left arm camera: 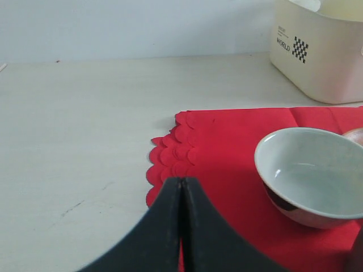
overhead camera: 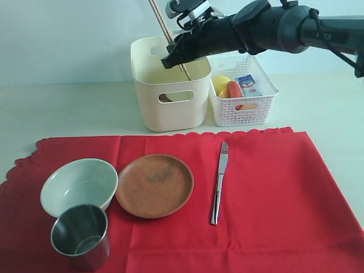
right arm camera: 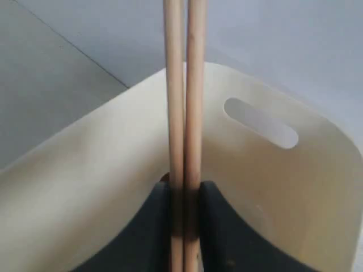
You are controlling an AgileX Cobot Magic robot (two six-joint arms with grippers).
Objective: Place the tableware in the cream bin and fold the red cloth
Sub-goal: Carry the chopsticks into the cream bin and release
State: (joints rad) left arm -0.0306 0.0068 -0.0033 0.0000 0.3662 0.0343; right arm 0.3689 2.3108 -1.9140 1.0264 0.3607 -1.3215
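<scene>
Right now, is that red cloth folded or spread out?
Spread out. The red cloth lies open across the table, with the bowl, plate, knife and steel cup resting on it.

Black right arm (overhead camera: 284, 25), silvery wrist bracket (overhead camera: 196, 12) (perhaps a mount), black right gripper (overhead camera: 172, 60)

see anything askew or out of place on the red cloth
Only the red cloth itself: its scalloped corner near the bowl is bunched over itself rather than lying flat. Nothing looks spilled or damaged.
</scene>
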